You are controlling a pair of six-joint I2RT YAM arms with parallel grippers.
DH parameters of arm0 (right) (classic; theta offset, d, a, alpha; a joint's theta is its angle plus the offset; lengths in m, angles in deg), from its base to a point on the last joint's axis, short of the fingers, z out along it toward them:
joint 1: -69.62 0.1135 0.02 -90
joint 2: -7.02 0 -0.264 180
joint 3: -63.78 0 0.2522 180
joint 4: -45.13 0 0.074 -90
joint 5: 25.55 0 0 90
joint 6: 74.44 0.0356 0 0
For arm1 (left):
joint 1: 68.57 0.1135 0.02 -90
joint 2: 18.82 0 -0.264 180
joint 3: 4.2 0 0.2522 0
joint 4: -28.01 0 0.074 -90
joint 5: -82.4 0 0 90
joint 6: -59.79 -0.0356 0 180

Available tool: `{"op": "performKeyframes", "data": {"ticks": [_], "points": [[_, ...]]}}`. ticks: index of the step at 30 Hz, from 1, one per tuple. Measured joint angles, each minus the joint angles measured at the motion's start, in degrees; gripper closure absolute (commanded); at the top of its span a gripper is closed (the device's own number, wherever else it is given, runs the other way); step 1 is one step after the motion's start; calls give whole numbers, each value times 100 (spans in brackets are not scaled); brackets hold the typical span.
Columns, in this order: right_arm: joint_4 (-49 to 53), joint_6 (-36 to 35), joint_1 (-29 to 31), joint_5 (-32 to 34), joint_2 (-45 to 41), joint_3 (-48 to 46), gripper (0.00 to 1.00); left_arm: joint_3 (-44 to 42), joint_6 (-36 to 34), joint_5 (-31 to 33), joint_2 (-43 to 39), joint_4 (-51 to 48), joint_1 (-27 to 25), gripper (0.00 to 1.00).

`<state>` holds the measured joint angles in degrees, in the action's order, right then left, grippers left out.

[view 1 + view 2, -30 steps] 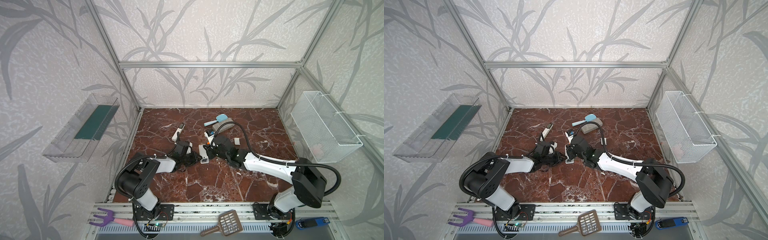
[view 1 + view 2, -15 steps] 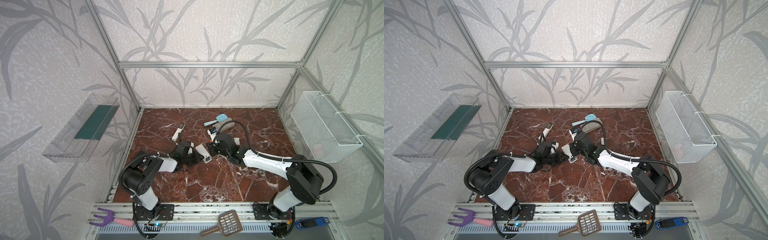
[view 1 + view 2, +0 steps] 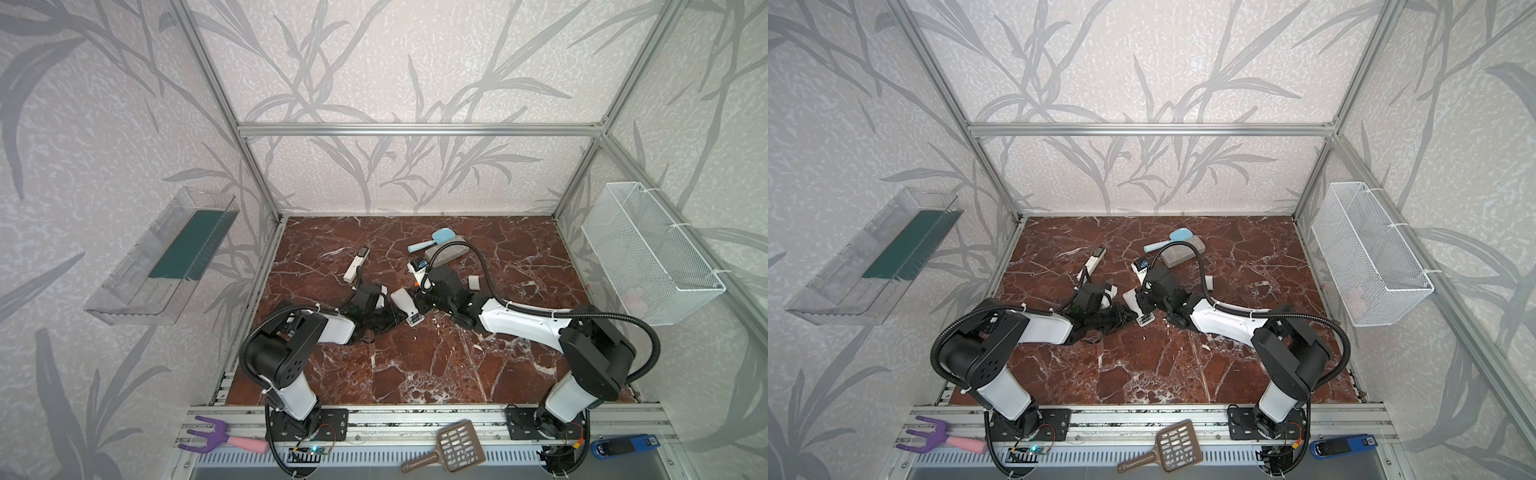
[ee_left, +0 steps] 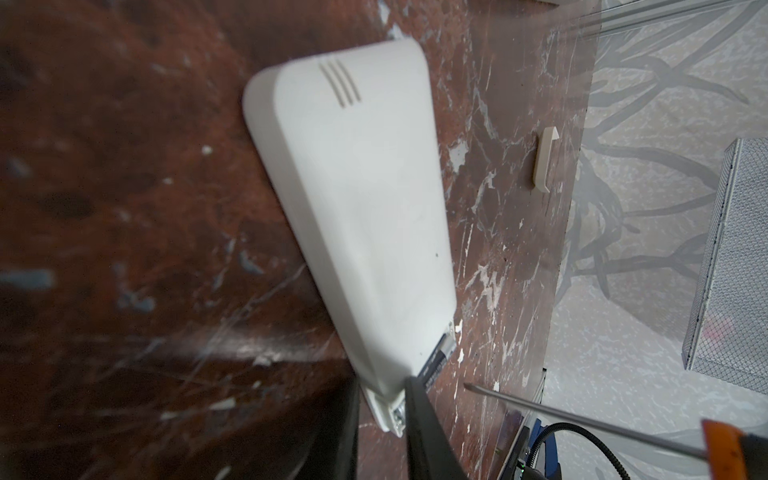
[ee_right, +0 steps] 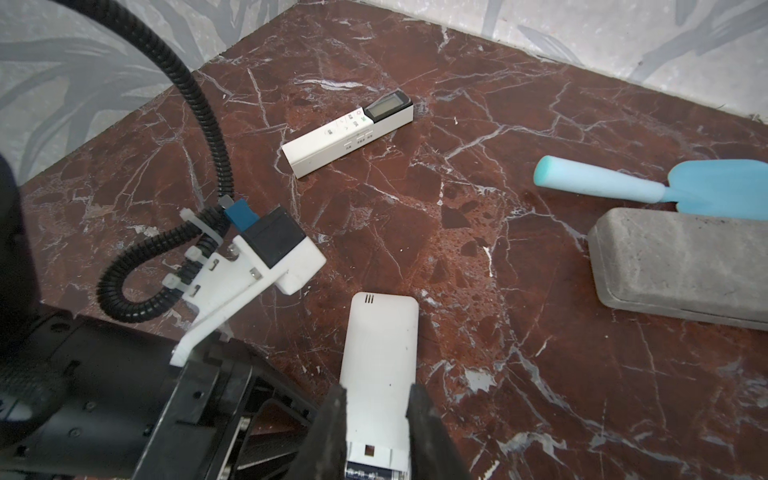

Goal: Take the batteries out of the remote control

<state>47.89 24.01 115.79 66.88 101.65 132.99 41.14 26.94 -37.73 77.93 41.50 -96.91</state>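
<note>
The white remote control (image 3: 402,300) lies face down mid-table, held by my left gripper only. Its back fills the left wrist view (image 4: 365,208). My left gripper (image 4: 382,386) is shut on its open compartment end, where a dark battery (image 4: 436,361) shows inside. My right gripper (image 5: 377,390) holds a screwdriver above the remote control. A dark battery (image 5: 374,473) lies in the compartment. In both top views the grippers meet at the remote control (image 3: 1133,301).
An orange-handled screwdriver (image 4: 582,419) in my right gripper points toward the compartment end. The loose battery cover (image 3: 473,282) sits to the right. A second remote (image 5: 349,133), a blue scoop (image 5: 623,187) and a grey block (image 5: 681,266) lie farther back. A wire basket (image 3: 648,253) hangs on the right wall.
Both arms have shifted slightly, the right wrist a little toward the back, and the remote control has turned a bit. Both grips stay as they were.
</note>
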Motion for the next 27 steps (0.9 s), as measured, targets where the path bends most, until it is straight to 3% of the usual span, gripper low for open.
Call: {"op": "performKeyframes", "data": {"ticks": [27], "points": [[-278,-275,-131,-304,262,2,100,22,9,0,11,-22,0,78]]}}
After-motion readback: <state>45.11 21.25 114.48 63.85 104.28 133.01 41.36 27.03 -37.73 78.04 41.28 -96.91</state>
